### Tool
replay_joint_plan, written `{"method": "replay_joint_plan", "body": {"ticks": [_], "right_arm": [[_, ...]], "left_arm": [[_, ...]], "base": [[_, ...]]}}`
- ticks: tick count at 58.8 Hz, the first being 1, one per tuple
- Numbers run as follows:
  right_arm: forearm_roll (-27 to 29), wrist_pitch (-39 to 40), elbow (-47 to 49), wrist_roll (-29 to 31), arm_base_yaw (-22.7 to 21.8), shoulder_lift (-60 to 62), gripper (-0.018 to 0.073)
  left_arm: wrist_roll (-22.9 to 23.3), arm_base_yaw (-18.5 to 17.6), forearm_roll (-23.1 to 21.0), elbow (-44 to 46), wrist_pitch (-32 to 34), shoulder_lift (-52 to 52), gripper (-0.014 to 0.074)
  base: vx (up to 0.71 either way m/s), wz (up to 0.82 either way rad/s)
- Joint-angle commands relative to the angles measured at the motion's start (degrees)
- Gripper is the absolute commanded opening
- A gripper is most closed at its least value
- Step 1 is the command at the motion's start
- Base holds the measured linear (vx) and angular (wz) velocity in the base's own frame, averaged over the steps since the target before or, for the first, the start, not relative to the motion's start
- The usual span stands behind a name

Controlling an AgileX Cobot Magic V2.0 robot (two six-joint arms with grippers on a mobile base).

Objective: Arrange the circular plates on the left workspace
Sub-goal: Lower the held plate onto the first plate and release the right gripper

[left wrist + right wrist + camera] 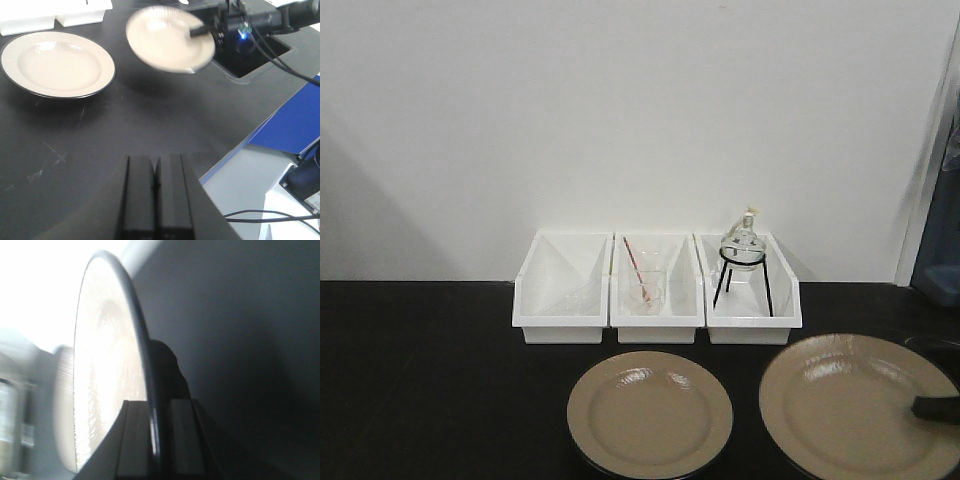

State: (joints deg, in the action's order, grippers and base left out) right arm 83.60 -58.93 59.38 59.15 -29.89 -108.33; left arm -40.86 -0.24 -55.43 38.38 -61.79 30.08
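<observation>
Black matte countertop fills the lower part of my front view, with a plain white wall behind it. In the left wrist view I can see a recessed sink cut into it at the far right.

Of the two plates, the one that looks bigger from the front is the right plate. My right gripper is clamped on its dark rim, one finger on the tan face and one on the underside. In the left wrist view this plate is blurred and tilted beside the sink, and a shadow on the counter below it suggests it is lifted clear.

The second plate lies flat on the countertop, just in front of the middle bin and apart from the held one.

Three white bins stand side by side against the wall, touching one another.

My left gripper hangs over bare counter with its fingers pressed together, holding nothing.

A round glass flask sits on a thin black stand in the right-hand bin. A clear beaker with a reddish rod stands in the middle one.
</observation>
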Motion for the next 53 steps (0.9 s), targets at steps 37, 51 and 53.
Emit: {"method": "replay_joint_plan", "body": {"ticks": [37,51,53], "right_arm": [[19.13,14.85,16.18,-0.45,33.46,-4.02,-0.0003],[19.13,15.84,19.45,-0.32,35.00,-9.62,-0.0002],[19.13,15.91,19.45,-0.10,35.00,-10.03,-0.0001]], "left_arm": [[0.49,-0.25,-1.91,1.24,1.17,0.33,-0.0001],[0.49,-0.25,-1.91,1.24,1.67,0.33,-0.0001],[0.55,-0.25,-1.91,1.24,1.61,0.33,-0.0001]], "base": [[0.00,0.00],[0.00,0.00],[0.00,0.00]]}}
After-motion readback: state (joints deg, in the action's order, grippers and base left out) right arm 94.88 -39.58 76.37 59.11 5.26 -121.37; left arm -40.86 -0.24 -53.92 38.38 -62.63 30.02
